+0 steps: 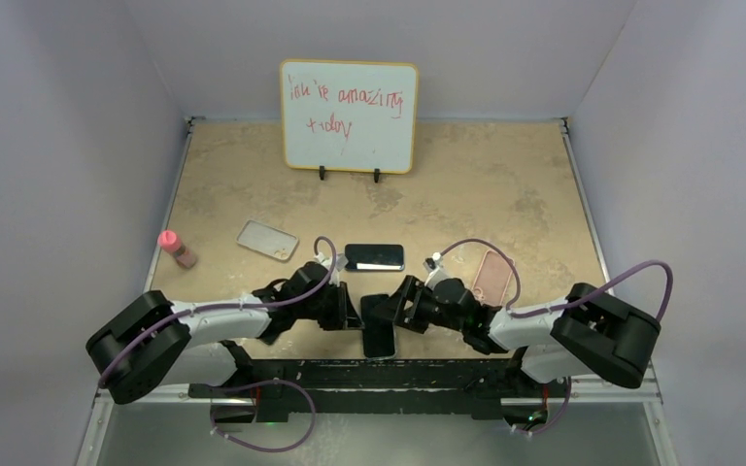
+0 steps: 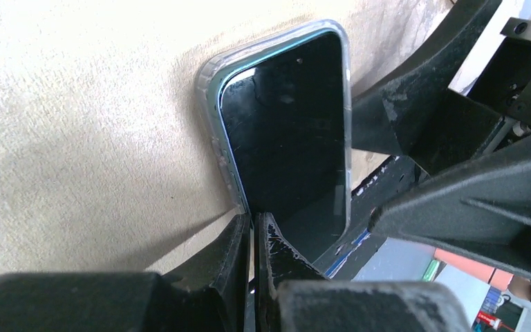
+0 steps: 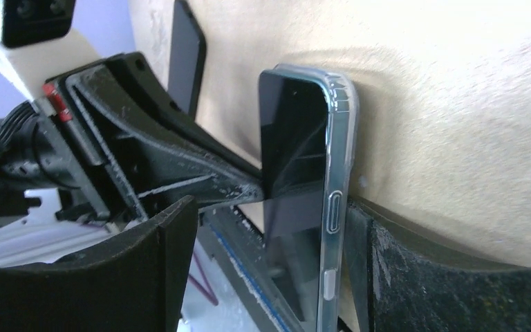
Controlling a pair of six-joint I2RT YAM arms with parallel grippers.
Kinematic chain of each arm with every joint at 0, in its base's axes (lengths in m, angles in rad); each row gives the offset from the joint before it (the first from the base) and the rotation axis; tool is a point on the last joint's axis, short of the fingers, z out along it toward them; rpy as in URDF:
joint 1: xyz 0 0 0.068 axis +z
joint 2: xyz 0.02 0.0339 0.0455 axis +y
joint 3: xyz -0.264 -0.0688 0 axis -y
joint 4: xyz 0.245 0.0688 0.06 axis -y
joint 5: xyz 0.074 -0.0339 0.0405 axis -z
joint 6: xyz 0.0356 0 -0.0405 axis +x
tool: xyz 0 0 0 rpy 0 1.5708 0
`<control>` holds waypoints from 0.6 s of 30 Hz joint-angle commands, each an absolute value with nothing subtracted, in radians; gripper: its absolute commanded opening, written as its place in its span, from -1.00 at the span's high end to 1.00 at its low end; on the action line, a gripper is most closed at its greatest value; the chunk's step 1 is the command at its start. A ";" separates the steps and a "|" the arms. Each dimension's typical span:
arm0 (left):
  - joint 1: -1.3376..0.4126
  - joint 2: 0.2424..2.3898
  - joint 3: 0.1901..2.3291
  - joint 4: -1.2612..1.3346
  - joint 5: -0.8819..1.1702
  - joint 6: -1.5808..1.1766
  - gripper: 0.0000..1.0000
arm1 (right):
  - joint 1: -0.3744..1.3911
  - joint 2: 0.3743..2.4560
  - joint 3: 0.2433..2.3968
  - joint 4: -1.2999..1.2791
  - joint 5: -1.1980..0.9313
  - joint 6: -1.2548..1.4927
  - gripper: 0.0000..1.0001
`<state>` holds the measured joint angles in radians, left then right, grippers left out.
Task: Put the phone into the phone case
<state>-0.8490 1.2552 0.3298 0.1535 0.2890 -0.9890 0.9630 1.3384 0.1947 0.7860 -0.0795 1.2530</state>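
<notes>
A black phone [image 2: 290, 138] sits in a clear phone case [image 2: 211, 104], held face up just above the table's near edge [image 1: 379, 325]. At one top corner the phone's teal edge stands slightly away from the case. My left gripper [image 2: 254, 218] is shut on the case's long side, one finger over the screen and one behind. My right gripper [image 3: 269, 211] is open around the other side. Its right finger [image 3: 401, 277] is close behind the case [image 3: 339, 159], and its left finger [image 3: 145, 263] stands well off the screen [image 3: 294, 138].
A second dark phone [image 1: 374, 257] lies flat just beyond the grippers. Another clear case [image 1: 267, 240] and a pink bottle [image 1: 177, 249] are to the left, and a pink case [image 1: 493, 275] is to the right. A whiteboard [image 1: 349, 116] stands at the back.
</notes>
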 commanded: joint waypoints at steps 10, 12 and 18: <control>-0.842 1.216 0.311 0.200 0.290 -0.994 0.87 | 0.983 1.365 0.172 0.913 -0.164 1.305 -0.19; -0.843 1.208 0.304 0.219 0.303 -1.010 0.87 | 0.983 1.363 0.182 0.861 -0.149 1.300 -0.07; -0.842 1.185 0.288 0.251 0.323 -1.035 0.86 | 0.983 1.351 0.220 0.745 -0.120 1.255 0.34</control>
